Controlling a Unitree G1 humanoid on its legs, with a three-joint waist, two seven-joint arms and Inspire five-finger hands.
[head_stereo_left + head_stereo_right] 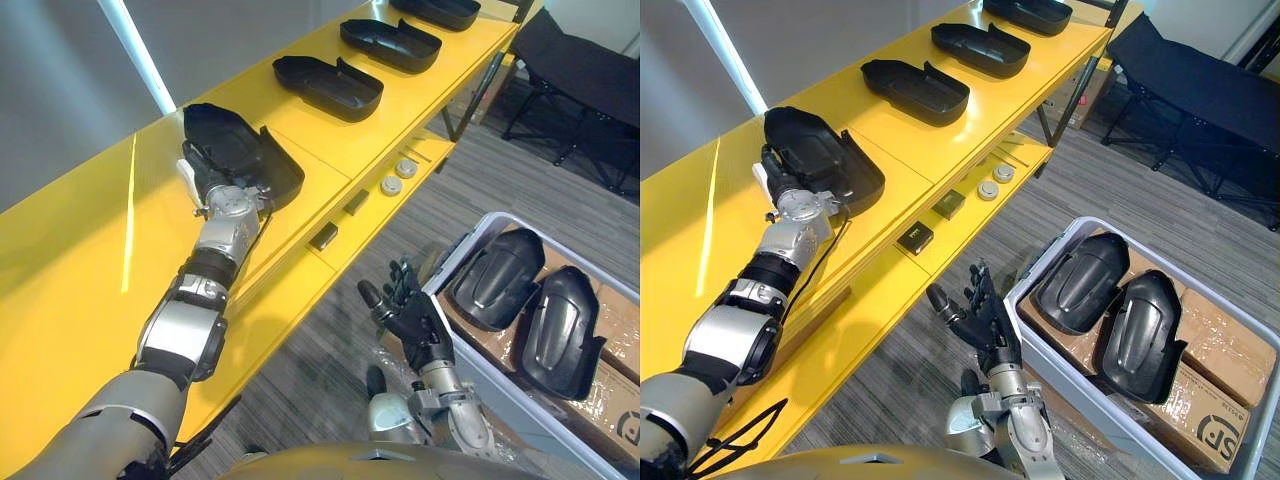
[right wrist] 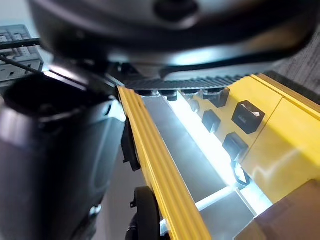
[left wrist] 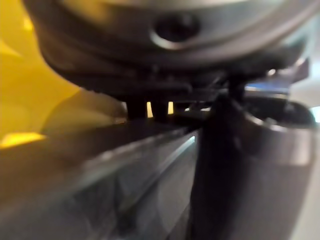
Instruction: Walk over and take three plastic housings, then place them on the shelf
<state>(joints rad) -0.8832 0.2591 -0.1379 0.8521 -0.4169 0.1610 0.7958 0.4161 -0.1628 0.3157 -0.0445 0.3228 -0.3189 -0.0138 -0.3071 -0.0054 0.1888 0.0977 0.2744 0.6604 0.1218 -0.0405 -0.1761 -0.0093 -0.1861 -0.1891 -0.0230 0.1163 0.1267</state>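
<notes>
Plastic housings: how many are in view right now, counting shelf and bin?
6 housings. Four on the yellow shelf: the nearest at the left hand, three more further along. Two in the grey bin. Others may lie hidden.

A: What stands on the floor?
B: A grey tote, with brown cardboard boxes lying in its bottom.
A: And past it?
B: A black folding cot on the striped grey carpet, well apart from the tote.
A: Anything small?
B: Two black blocks and two round silver discs, all in one row, the discs side by side.
</notes>
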